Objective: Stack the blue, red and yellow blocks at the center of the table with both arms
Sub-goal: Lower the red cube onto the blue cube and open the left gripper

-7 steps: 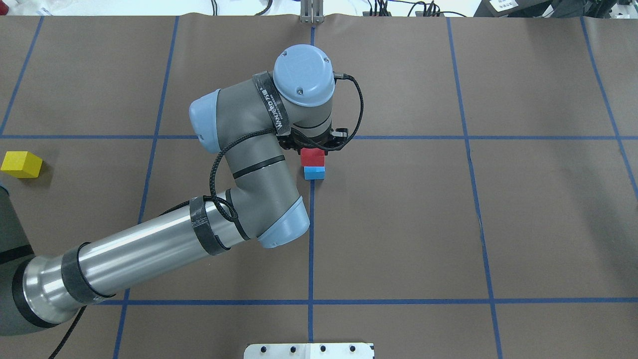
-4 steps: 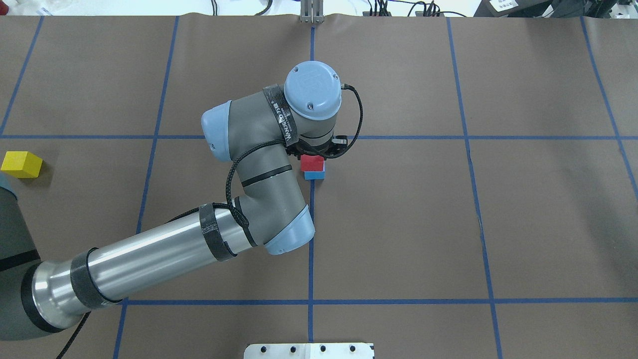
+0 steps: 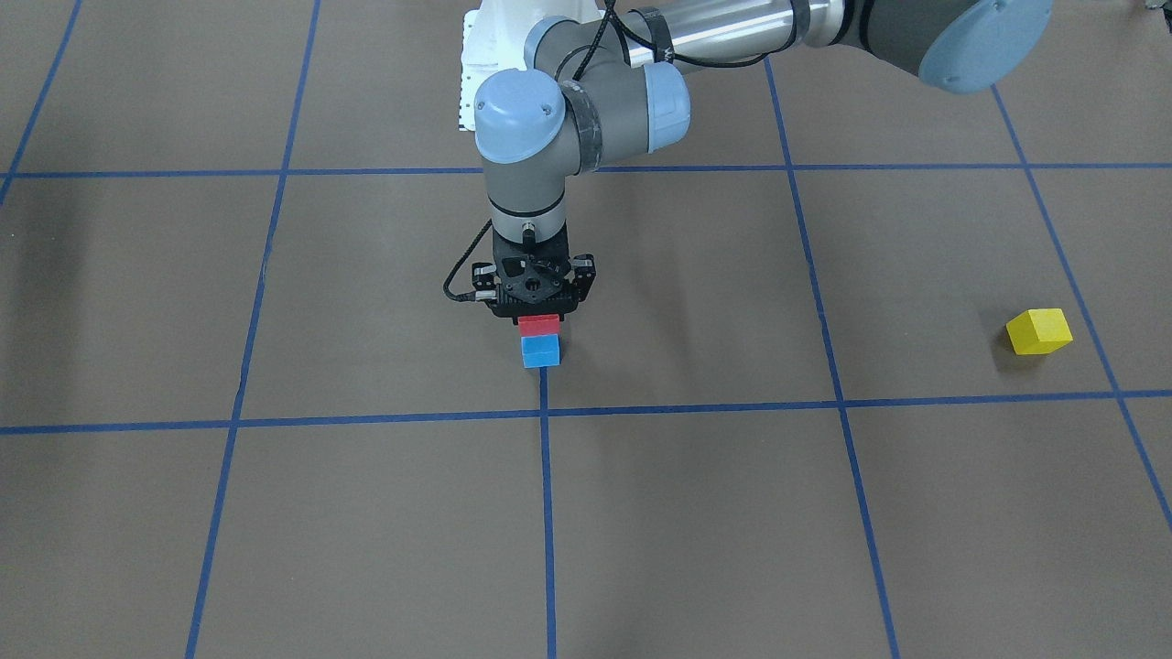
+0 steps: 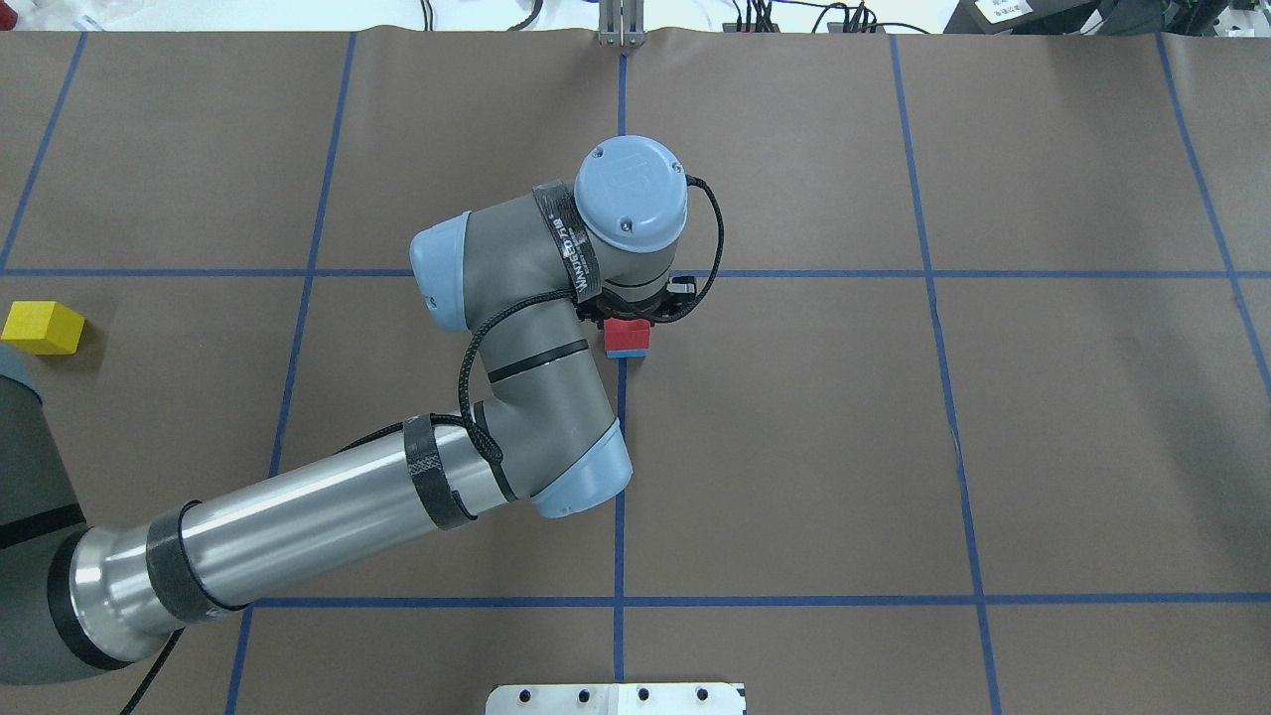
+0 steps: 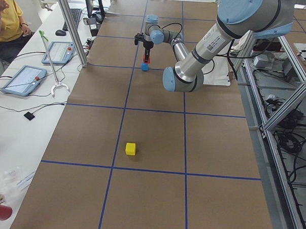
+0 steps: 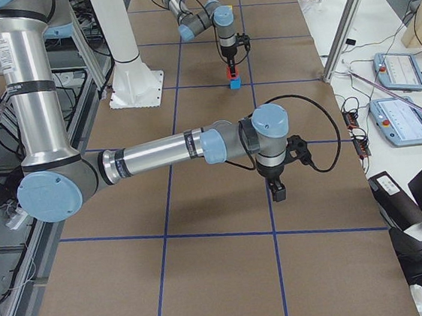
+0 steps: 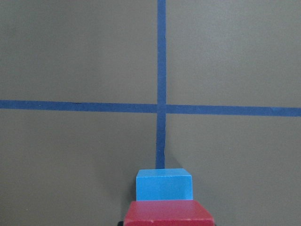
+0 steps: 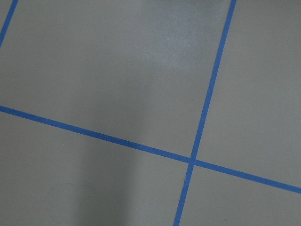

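Observation:
A blue block [image 3: 540, 351] sits at the table's centre crossing. My left gripper [image 3: 538, 318] points straight down and is shut on a red block [image 3: 538, 324], which rests on or just above the blue block; I cannot tell if they touch. The left wrist view shows the red block [image 7: 169, 213] right in front of the blue block [image 7: 164, 184]. In the overhead view the red block [image 4: 628, 335] covers most of the blue block [image 4: 627, 353]. A yellow block [image 4: 42, 327] lies alone at the far left of the table. My right gripper [image 6: 277, 191] hovers high over bare table; I cannot tell if it is open.
Blue tape lines [image 4: 620, 477] divide the brown table into a grid. The white robot base plate [image 4: 616, 698] is at the near edge. Operator tablets [image 5: 22, 78] lie on a side bench past the table's far edge.
My left arm has lowered the red block onto the blue block, so less of the blue block shows from overhead. The yellow block has not moved.

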{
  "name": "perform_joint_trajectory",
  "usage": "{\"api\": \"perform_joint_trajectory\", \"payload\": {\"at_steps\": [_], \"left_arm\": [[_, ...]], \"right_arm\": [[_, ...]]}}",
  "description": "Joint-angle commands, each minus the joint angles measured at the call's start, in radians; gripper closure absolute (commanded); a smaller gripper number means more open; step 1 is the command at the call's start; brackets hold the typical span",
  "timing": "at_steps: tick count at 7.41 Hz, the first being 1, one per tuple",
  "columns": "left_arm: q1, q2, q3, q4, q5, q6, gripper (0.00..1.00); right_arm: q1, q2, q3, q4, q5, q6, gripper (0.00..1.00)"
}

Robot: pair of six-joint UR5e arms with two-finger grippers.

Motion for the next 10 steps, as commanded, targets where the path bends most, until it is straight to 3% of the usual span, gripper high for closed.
{"api": "perform_joint_trajectory", "payload": {"at_steps": [1, 4, 7, 8, 9, 10], "left_arm": [[0.001, -0.003, 0.002, -0.009, 0.013, 0.024, 0.76], [0.001, 0.000, 0.008, -0.010, 0.013, 0.052, 0.72], [0.001, 0.000, 0.008, -0.010, 0.013, 0.074, 0.50], [0.001, 0.000, 0.008, -0.012, 0.013, 0.074, 0.48], [0.001, -0.001, 0.008, -0.013, 0.015, 0.074, 0.19], [0.001, 0.003, 0.011, -0.035, 0.024, 0.072, 0.12]], "right_arm": [[0.000, -0.001, 0.000, 0.000, 0.000, 0.000, 0.00], [0.000, -0.003, 0.000, 0.000, 0.000, 0.000, 0.00], [-0.001, -0.004, 0.000, 0.000, 0.002, 0.000, 0.00], [-0.001, -0.004, 0.000, 0.000, 0.000, 0.000, 0.00], [0.000, -0.004, 0.000, 0.000, 0.000, 0.000, 0.00], [0.000, -0.004, 0.000, 0.000, 0.002, 0.000, 0.00]]}}
